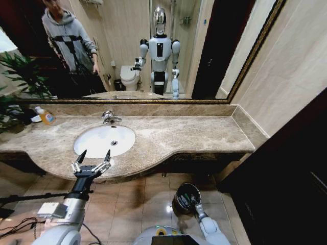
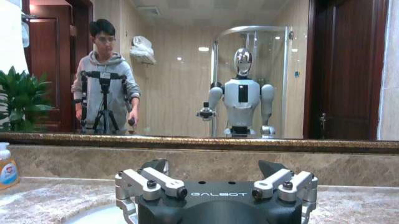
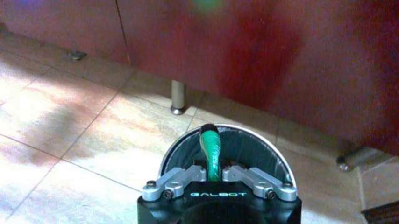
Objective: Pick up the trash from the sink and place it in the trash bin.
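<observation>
My right tool [image 3: 215, 173] is clamped on a tiny dark-green bottle [image 3: 210, 150] above the black trash bin [image 1: 180, 195] at 6 o'clock on the floor; I can't make out the bin's contents. My left tool [image 1: 92, 159] hangs spread wide over the tabletop [image 1: 179, 137] edge, at the white sink [image 1: 97, 140]'s 6 o'clock rim.

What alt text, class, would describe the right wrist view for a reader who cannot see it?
The right gripper, shut on a small green tube, holds it over the open black trash bin on a tiled floor, beside a dark red cabinet.
</observation>
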{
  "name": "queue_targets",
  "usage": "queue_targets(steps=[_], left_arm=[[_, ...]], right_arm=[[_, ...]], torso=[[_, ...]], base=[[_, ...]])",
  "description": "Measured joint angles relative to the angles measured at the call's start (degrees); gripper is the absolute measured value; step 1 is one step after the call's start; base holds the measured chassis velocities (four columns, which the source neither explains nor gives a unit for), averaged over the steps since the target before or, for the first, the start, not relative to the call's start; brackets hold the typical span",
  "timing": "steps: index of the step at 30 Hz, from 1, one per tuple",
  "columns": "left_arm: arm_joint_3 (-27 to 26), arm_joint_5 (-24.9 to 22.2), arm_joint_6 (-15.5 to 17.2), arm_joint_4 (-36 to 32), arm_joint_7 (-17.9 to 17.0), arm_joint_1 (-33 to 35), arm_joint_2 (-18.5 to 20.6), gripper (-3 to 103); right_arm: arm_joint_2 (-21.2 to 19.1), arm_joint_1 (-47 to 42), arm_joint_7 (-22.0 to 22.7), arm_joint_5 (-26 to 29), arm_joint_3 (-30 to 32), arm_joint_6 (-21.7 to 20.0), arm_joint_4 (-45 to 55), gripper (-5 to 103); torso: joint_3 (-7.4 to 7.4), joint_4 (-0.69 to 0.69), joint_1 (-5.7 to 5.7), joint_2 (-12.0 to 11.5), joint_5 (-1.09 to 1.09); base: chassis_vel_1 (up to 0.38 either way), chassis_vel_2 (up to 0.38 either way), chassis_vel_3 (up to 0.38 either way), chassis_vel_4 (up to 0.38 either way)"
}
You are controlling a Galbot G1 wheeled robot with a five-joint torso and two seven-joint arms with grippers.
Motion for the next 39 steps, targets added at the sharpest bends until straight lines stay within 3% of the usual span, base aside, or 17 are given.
queue_targets(steps=[13, 16, 19, 22, 24, 25, 30, 35, 38, 39], left_arm=[[0.00, 0.00, 0.00, 0.00, 0.00, 0.00, 0.00, 100], [0.00, 0.00, 0.00, 0.00, 0.00, 0.00, 0.00, 100], [0.00, 0.00, 0.00, 0.00, 0.00, 0.00, 0.00, 100], [0.00, 0.00, 0.00, 0.00, 0.00, 0.00, 0.00, 100], [0.00, 0.00, 0.00, 0.00, 0.00, 0.00, 0.00, 100], [0.00, 0.00, 0.00, 0.00, 0.00, 0.00, 0.00, 100], [0.00, 0.00, 0.00, 0.00, 0.00, 0.00, 0.00, 100], [0.00, 0.00, 0.00, 0.00, 0.00, 0.00, 0.00, 100], [0.00, 0.00, 0.00, 0.00, 0.00, 0.00, 0.00, 100], [0.00, 0.00, 0.00, 0.00, 0.00, 0.00, 0.00, 100]], right_arm=[[0.47, 6.41, 0.24, -6.01, 1.18, 0.24, -8.71, 6], [0.38, 6.85, 0.25, -6.56, 1.19, 0.23, -9.34, 10], [0.05, 7.34, 0.25, -6.87, 1.22, 0.27, -10.34, 25], [-0.02, 7.43, 0.25, -6.88, 1.26, 0.40, -10.66, 30], [-0.15, 7.43, 0.26, -6.82, 1.30, 0.69, -10.95, 41], [-0.15, 7.43, 0.26, -6.82, 1.30, 0.69, -10.95, 41], [-0.46, 6.69, 0.28, -6.61, 1.30, 0.77, -10.43, 69], [-0.51, 6.03, 0.28, -6.51, 1.33, 0.77, -9.78, 80], [-0.48, 4.70, 0.29, -5.84, 1.77, 0.74, -8.34, 96], [-0.48, 4.70, 0.29, -5.84, 1.77, 0.74, -8.34, 96]], torso=[[0.00, 0.00, 0.00, 0.00, 0.00], [0.00, 0.00, 0.00, 0.00, 0.01], [0.00, 0.00, 0.00, 0.00, 0.00], [0.00, 0.00, 0.00, 0.00, 0.00], [0.00, 0.00, -0.01, 0.00, 0.00], [0.00, 0.00, -0.01, 0.00, 0.00], [0.00, 0.00, -0.01, 0.00, 0.00], [0.00, 0.00, -0.01, 0.00, 0.00], [0.00, 0.00, -0.01, 0.00, 0.00], [0.00, 0.00, -0.01, 0.00, 0.00]], base=[[0.000, 0.000, 0.000, 0.000], [0.000, 0.000, 0.000, 0.000], [0.000, 0.000, 0.000, 0.000], [0.000, 0.000, 0.000, 0.000], [0.000, 0.000, 0.000, 0.000], [0.000, 0.000, 0.000, 0.000], [0.000, 0.000, 0.000, 0.000], [0.000, 0.000, 0.000, 0.000], [0.000, 0.000, 0.000, 0.000], [0.000, 0.000, 0.000, 0.000]])
